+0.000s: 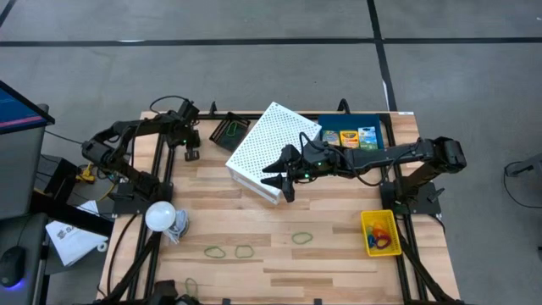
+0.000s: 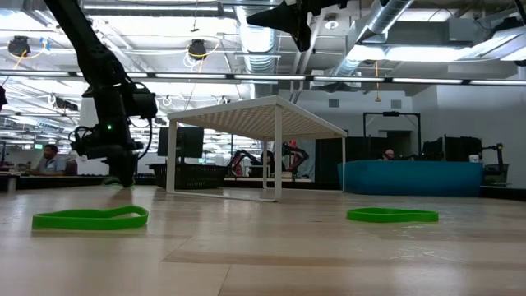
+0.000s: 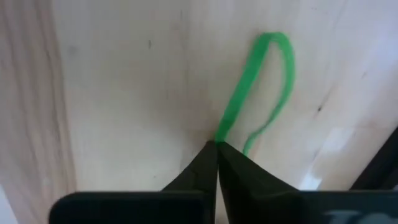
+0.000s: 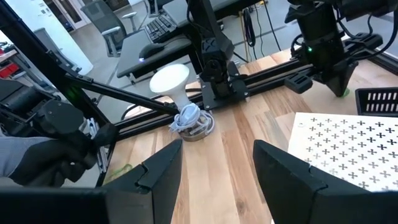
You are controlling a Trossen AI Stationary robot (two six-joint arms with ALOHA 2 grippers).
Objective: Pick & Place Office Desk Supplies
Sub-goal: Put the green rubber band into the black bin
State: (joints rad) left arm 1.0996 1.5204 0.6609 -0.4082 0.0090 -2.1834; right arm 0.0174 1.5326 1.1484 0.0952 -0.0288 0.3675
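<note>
My left gripper (image 1: 191,154) stands at the far left of the table, pointing down, shut on a green rubber band (image 3: 267,74) that lies on the wood. My right gripper (image 1: 278,180) hangs open above the near edge of a white perforated stand (image 1: 271,144), holding nothing. More green bands (image 1: 216,252) (image 1: 302,239) lie flat near the front edge. A black mesh tray (image 1: 227,133) sits beside the stand. To the right of the stand, a blue tray (image 1: 383,127) holds crayon packs (image 1: 348,137). A yellow tray (image 1: 366,222) at the right holds coloured bands. My left gripper pinches one strand of the green band at its near end (image 3: 225,127), right at the free ends of the two fingers. The fingers come from above, pointing steeply down. The rest of the loop lies slack on the table beyond the fingertips.
A white bulb-like object (image 1: 161,216) stands on a small base at the table's left edge. The stand on its legs (image 2: 255,111) takes up the middle of the far half. Bare wood lies between the stand and the front bands.
</note>
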